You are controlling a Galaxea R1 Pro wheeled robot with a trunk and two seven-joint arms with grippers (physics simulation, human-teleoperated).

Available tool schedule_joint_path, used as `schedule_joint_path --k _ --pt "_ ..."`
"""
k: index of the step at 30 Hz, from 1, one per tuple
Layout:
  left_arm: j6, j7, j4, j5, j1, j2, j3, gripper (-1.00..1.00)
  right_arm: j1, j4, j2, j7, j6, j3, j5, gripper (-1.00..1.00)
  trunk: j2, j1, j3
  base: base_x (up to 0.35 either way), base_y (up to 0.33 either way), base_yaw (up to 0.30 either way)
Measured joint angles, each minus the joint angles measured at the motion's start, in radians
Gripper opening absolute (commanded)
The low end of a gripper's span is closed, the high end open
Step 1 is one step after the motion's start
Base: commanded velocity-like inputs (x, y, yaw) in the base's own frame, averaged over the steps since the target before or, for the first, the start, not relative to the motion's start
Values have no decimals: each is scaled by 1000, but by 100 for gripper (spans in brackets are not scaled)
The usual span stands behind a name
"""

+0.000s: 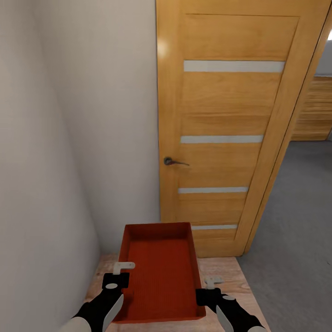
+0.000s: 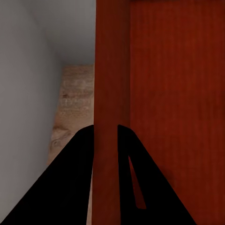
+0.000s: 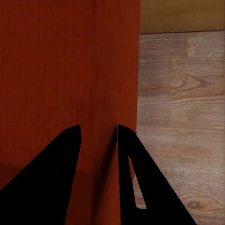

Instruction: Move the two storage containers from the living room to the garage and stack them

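I hold one orange-red storage container point(image 1: 161, 272) level in front of me, over light wood-plank floor point(image 1: 230, 276). It is an open-top bin with low walls, a ribbed bottom and nothing inside. My left gripper point(image 1: 121, 275) is shut on its left long wall, my right gripper point(image 1: 208, 287) is open at its right long wall. In the left wrist view the gripper point(image 2: 105, 136) straddles the red wall point(image 2: 110, 70), one finger inside and one outside. The right wrist view has both fingers of the right gripper point(image 3: 98, 136) on the inner side of the opposite wall point(image 3: 117, 70), with a gap between them.
A wooden door with glass slats point(image 1: 221, 115) and a metal handle point(image 1: 173, 161) stands just ahead. A white wall point(image 1: 69, 138) runs close along my left. To the right of the door, grey floor point(image 1: 295, 221) stretches away towards wooden panelling point(image 1: 316, 110).
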Motion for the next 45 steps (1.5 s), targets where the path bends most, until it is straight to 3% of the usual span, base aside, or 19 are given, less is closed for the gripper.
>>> schedule_joint_path --k 19,45 --pt "0 -1 2 -1 0 0 0 -100 0 2 -1 1 0 1 -1 -100 0 0 5 2 9 -199" --pt "0 0 3 -2 0 -1 1 -100 0 3 -1 1 -1 1 -2 -100 0 0 5 40 249 -284"
